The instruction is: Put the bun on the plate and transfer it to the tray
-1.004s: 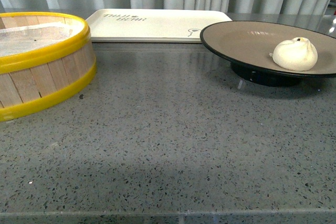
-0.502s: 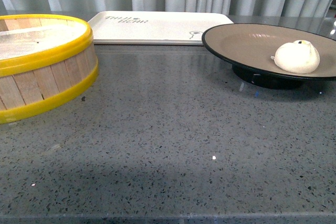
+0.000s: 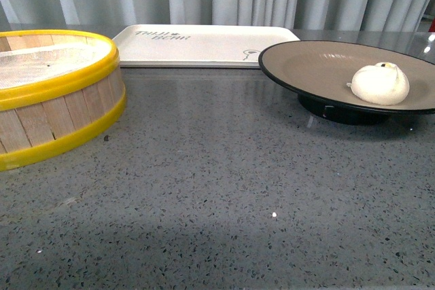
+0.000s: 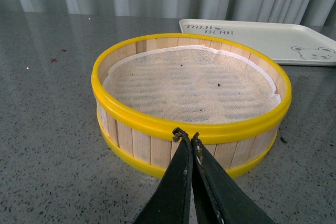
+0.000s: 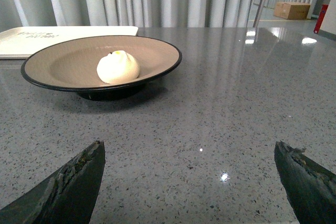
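**Front view.** Small round creamy-white steamed bun (image 3: pixel 379 83), pinched top: rests inside the wide shallow tan-brown plate with black rim and foot (image 3: pixel 299 66), off-centre. Flat cream-white rectangular tray (image 3: pixel 204 44), lettered corner: bare, just beside the plate. Yellow-rimmed wooden steamer basket (image 3: pixel 61 100) stands on the grey speckled stone tabletop (image 3: pixel 224 188). No claw shown.

**Left wrist view.** Left claw (image 4: pixel 187 137): fingers pressed together, holding nothing. The basket sits directly ahead of it, holding only a white cloth liner.

**Right wrist view.** Right claw (image 5: pixel 188 150): spread wide, empty. Plate and bun lie ahead, well apart from it.

**Step judged:** carry the plate to the tray. Grip the black rim on the side nearest the claw and keep it level, since the smooth bun may roll.
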You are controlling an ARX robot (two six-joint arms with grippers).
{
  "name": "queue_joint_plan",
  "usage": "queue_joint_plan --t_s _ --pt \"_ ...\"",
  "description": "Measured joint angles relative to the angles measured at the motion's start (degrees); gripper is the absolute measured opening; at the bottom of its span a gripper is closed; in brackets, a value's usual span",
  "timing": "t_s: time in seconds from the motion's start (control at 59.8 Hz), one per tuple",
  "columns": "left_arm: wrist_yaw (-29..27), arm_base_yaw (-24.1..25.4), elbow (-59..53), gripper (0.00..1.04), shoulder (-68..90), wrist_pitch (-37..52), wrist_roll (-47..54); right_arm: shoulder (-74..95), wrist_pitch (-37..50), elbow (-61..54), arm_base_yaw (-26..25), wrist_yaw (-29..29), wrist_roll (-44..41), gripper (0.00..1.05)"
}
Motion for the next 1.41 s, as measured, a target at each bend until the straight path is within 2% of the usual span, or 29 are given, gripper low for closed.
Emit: queue_joint_plan --t_s 0.837,0.971,1.054,1.105,1.356,1.406 --pt "0.0 0.0 -5.9 0.04 -14.7 -6.9 0.0 0.0 0.0 0.0 0.0 0.0 0.0 0.96" --pt "0.0 0.0 -5.9 0.04 -16.8 -9.1 0.0 0.0 0.0 0.0 0.0 0.0 0.0 0.96" --pt "0.1 0.0 -5.9 0.04 -23.0 -17.3 0.0 0.0 0.0 0.0 0.0 0.0 0.0 0.96" --pt "0.0 0.0 -5.9 0.04 -25.1 -18.9 0.0 0.0 0.0 0.0 0.0 0.0 0.0 0.96" --pt "0.0 0.0 -5.9 0.04 -26.6 -19.3 0.0 0.0 0.0 0.0 0.0 0.0 0.0 0.96" --pt "0.0 0.0 -5.9 0.10 -26.6 -19.3 0.0 0.0 0.0 0.0 0.0 0.0 0.0 0.96"
